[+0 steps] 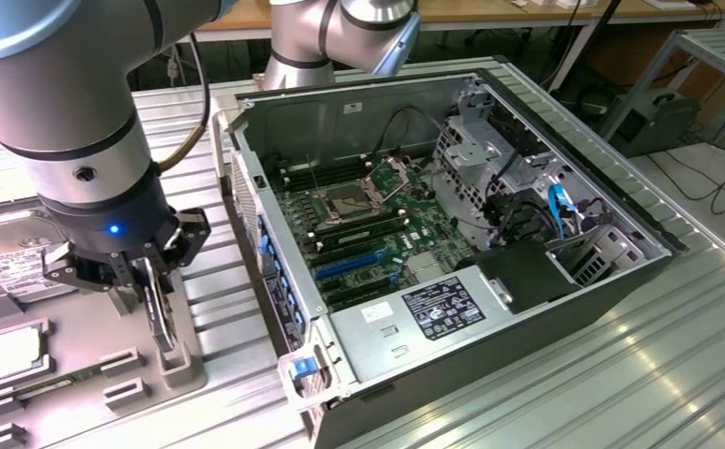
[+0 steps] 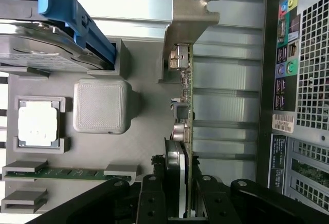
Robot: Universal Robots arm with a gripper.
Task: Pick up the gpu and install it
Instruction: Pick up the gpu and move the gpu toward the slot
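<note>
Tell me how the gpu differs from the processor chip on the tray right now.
The gpu stands on edge between the gripper's fingers; the processor chip lies flat in its square tray pocket, untouched. The gpu is long and thin, with a metal bracket at one end; the chip is small, square and silver-topped. Both are at the grey tray.

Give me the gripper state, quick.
Gripper: closed on the gpu, fingers clamped on both faces of the card.
</note>
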